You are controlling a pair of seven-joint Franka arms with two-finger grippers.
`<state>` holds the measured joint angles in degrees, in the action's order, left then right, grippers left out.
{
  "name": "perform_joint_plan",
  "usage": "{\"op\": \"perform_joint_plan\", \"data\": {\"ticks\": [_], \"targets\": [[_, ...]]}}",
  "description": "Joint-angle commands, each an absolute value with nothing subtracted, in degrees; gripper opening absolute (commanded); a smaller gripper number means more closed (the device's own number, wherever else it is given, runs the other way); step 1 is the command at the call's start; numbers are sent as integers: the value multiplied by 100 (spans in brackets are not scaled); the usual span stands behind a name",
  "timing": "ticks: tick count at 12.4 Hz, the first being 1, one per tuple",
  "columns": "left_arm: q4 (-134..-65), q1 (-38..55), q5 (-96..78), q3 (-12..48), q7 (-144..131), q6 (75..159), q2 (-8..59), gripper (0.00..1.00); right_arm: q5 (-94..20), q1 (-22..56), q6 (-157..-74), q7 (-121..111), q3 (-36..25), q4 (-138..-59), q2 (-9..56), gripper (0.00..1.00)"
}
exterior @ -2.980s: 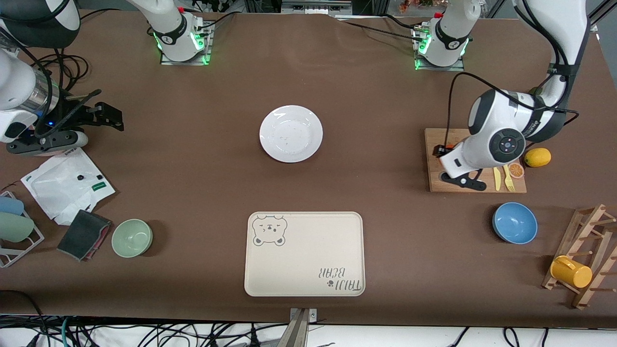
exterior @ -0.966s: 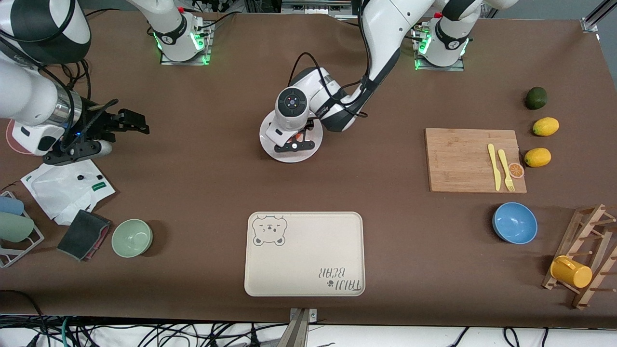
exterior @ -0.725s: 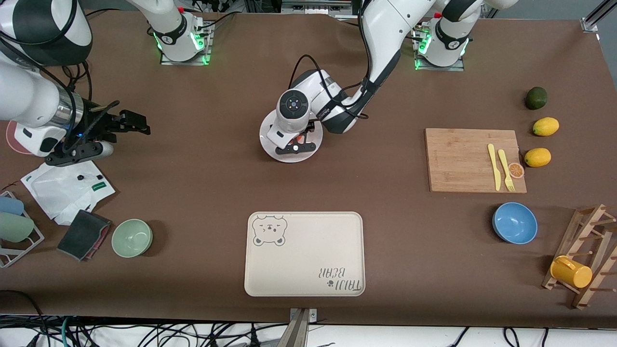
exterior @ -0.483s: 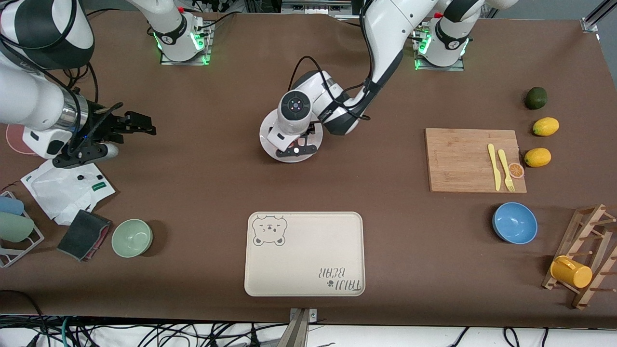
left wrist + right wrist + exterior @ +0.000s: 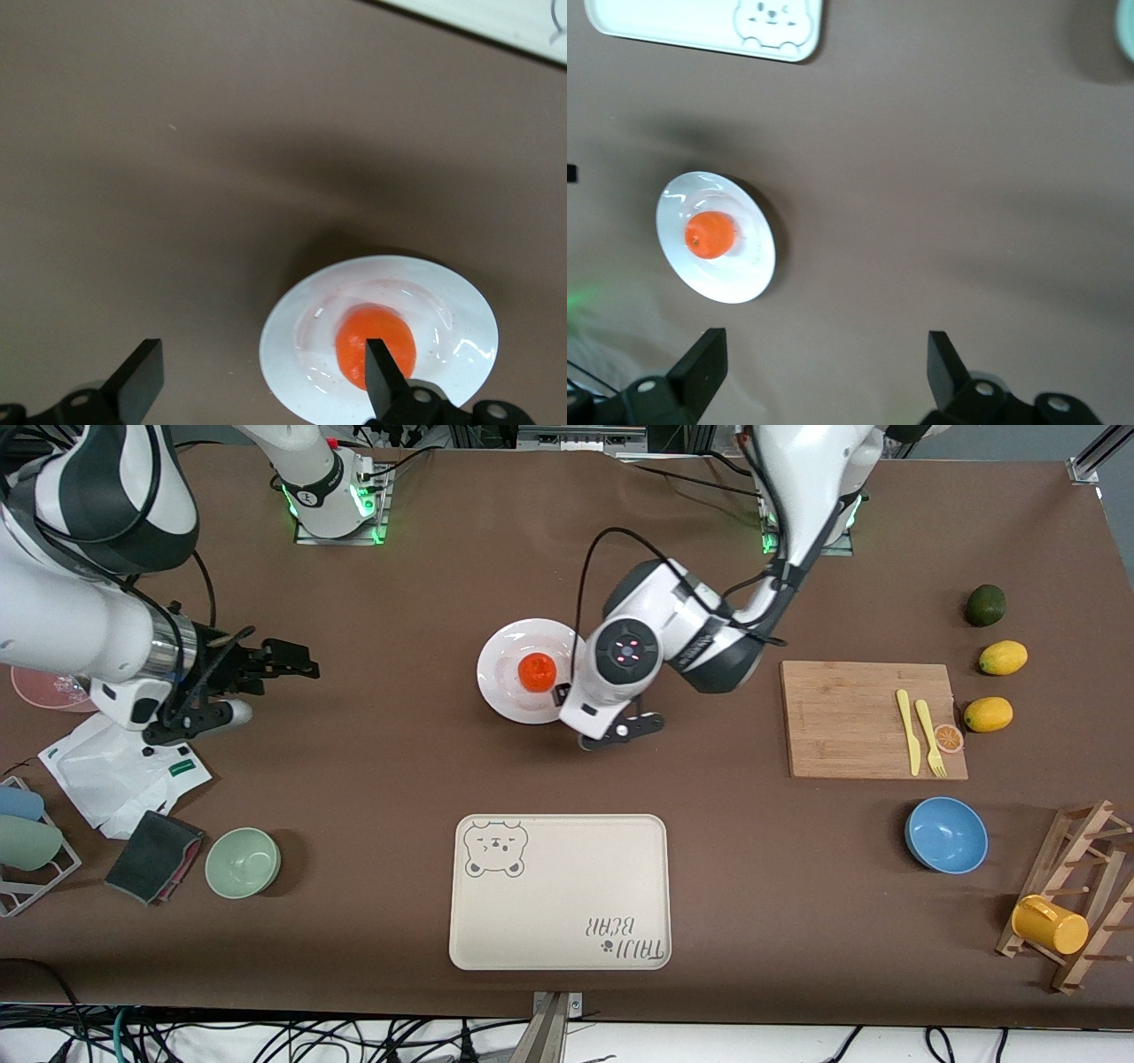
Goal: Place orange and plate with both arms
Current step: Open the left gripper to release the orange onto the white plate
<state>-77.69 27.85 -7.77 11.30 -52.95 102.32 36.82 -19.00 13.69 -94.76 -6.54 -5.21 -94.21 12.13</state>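
The orange (image 5: 537, 671) lies free in the middle of the white plate (image 5: 505, 684) at the table's centre. My left gripper (image 5: 592, 714) hangs open and empty above the plate's edge, on the side toward the left arm's end. In the left wrist view one finger (image 5: 381, 381) crosses the orange (image 5: 368, 332) on the plate (image 5: 292, 354). My right gripper (image 5: 288, 661) is open and empty over bare table toward the right arm's end, well apart from the plate. The right wrist view shows the orange (image 5: 710, 235) and the plate (image 5: 740, 274) ahead of the right gripper (image 5: 824, 367).
A cream bear tray (image 5: 558, 890) lies nearer the front camera than the plate. A wooden board (image 5: 850, 717) with yellow cutlery, two lemons (image 5: 988, 714), a lime (image 5: 984, 605) and a blue bowl (image 5: 946, 834) sit toward the left arm's end. A green bowl (image 5: 243, 862) and cloths sit toward the right arm's end.
The left gripper opened and let go of the orange on the plate, then rose and drew off toward the left arm's end. The right arm moved closer to the plate.
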Motion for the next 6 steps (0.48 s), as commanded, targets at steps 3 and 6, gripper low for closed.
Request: {"op": "perform_joint_plan", "data": {"ticks": [3,6], "targets": [[-7927,1882,-650,1021,-3494,9466,2859,100,-2599,1380,-10159,-711,-211,-10176,1195,100],[-8251,898,-695,1063,-1746,9387,1999,100,-3337,1380,-10660,-1360,-149,-10817,1213,100]]}}
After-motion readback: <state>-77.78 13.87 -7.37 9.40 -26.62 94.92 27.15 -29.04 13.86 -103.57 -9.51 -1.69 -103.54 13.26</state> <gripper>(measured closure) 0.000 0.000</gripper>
